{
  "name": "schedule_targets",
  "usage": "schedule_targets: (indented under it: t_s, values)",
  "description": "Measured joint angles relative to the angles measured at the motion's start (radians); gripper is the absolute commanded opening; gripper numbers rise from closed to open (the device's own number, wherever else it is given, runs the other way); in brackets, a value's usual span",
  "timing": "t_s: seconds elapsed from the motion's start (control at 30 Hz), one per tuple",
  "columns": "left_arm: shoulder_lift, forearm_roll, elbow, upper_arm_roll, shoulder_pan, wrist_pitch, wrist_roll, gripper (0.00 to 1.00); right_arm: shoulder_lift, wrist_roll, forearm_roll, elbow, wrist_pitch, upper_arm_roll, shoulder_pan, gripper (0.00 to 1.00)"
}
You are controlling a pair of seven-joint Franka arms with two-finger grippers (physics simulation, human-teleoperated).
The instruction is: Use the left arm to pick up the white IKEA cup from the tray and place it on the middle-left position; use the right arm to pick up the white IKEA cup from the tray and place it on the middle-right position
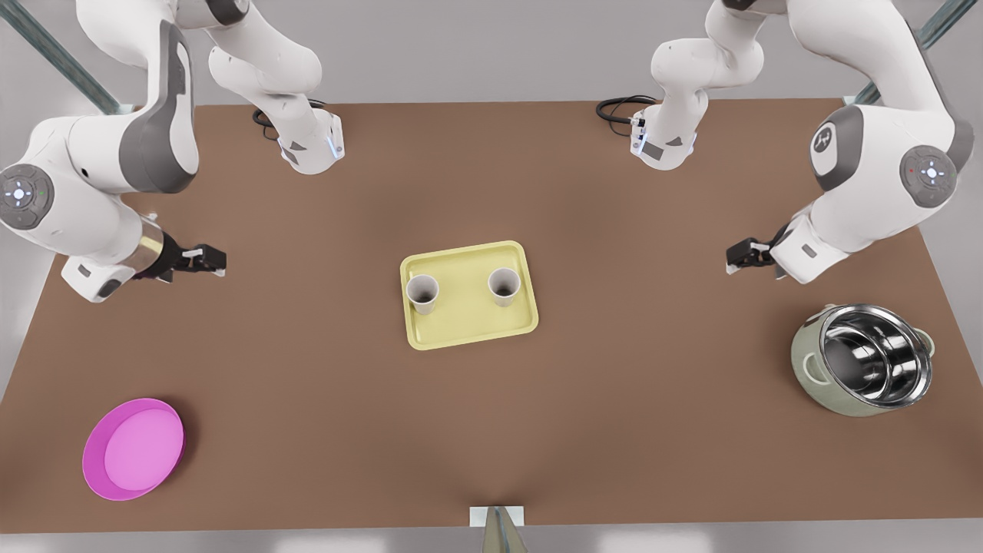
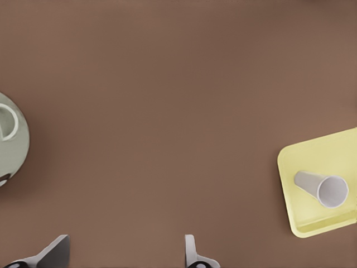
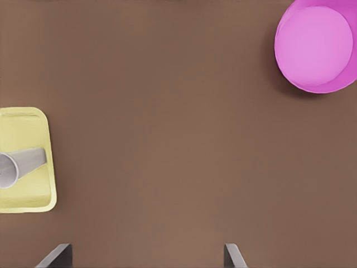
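Two white cups (image 1: pixel 422 293) (image 1: pixel 504 286) stand upright on the yellow tray (image 1: pixel 470 326) mid-table. The left gripper (image 1: pixel 743 256), near the pot (image 1: pixel 862 359), and the right gripper (image 1: pixel 204 259) both hang wide open, well away

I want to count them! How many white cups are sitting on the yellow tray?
2. One cup stands near the front view's left edge of the tray; the other cup stands toward its right.

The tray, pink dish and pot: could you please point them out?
tray (image 1: pixel 470 326), front view, bare floor.
pink dish (image 1: pixel 134 449), front view, flat middle.
pot (image 1: pixel 800 346), front view, green outer wall.
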Motion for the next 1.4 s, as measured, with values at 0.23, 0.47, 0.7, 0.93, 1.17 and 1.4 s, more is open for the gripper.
schedule_targets:
  t_s: [0.23, 0.47, 0.7, 0.93, 1.17, 1.4]
  values:
    - [-0.016, 0.003, -0.04, -0.035, 0.01, 0.024, -0.021, 1.0, 0.02, -0.036, -0.001, 0.013, 0.054, -0.003, -0.024, 1.0]
    - [-0.02, 0.015, -0.043, -0.036, 0.013, 0.03, -0.04, 1.0, 0.124, -0.056, 0.185, 0.004, 0.126, 0.026, 0.121, 1.0]
    - [-0.003, 0.012, -0.039, -0.042, 0.018, 0.036, -0.048, 1.0, -0.005, -0.028, 0.257, -0.4, 0.376, 0.032, 0.286, 1.0]
    - [0.042, -0.048, -0.042, -0.041, -0.028, -0.02, -0.06, 1.0, -0.043, 0.047, 0.137, -0.552, 0.603, 0.067, 0.331, 1.0]
    - [0.028, -0.122, -0.129, -0.034, 0.028, -0.114, -0.052, 1.0, 0.012, 0.187, 0.076, -0.545, 0.675, 0.071, 0.438, 1.0]
    - [-0.03, -0.133, -0.218, -0.036, 0.025, -0.109, -0.047, 1.0, 0.105, 0.319, 0.072, -0.544, 0.714, 0.071, 0.464, 1.0]
